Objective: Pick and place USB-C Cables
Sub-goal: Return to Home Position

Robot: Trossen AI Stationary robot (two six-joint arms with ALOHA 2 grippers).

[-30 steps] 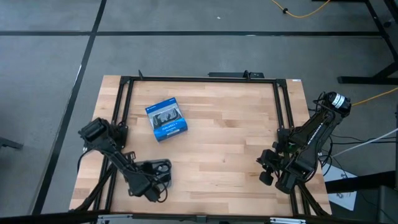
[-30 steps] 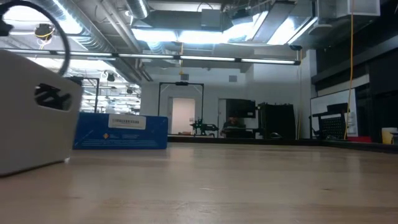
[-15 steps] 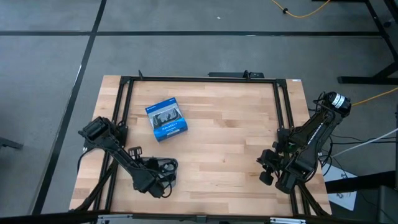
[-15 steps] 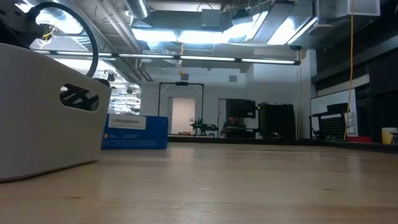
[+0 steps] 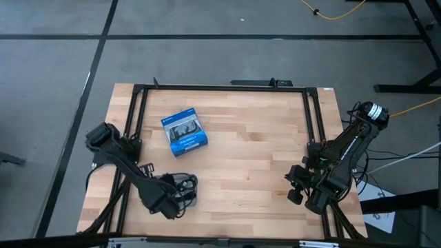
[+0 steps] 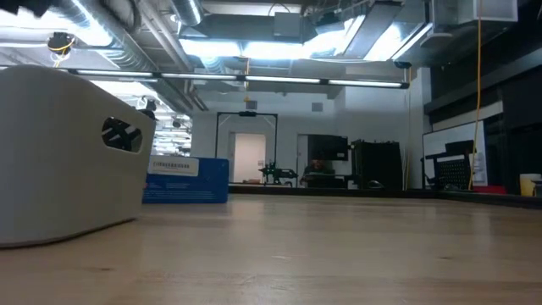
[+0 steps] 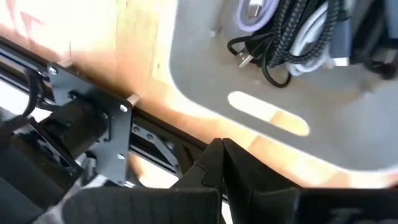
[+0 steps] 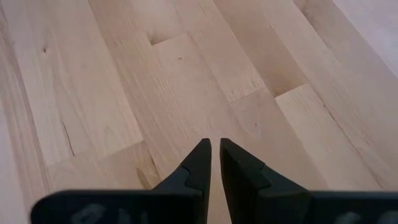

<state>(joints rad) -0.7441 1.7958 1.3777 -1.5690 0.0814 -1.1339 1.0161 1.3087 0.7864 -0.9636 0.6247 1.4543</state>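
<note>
My left claw (image 7: 222, 163) is pinched shut on nothing and hangs just beside the slotted wall of the bin (image 7: 205, 68). The cables (image 7: 298, 34), black and white, lie heaped inside the bin, just ahead of my tips. My right claw (image 8: 215, 163), narrowed to a slit, holds nothing, well apart over bare table (image 8: 186, 81).

High cam straight down on table (image 5: 255, 145), far; low cam level (shares white bin (image 6: 59, 161) w/ left-wrist).
</note>
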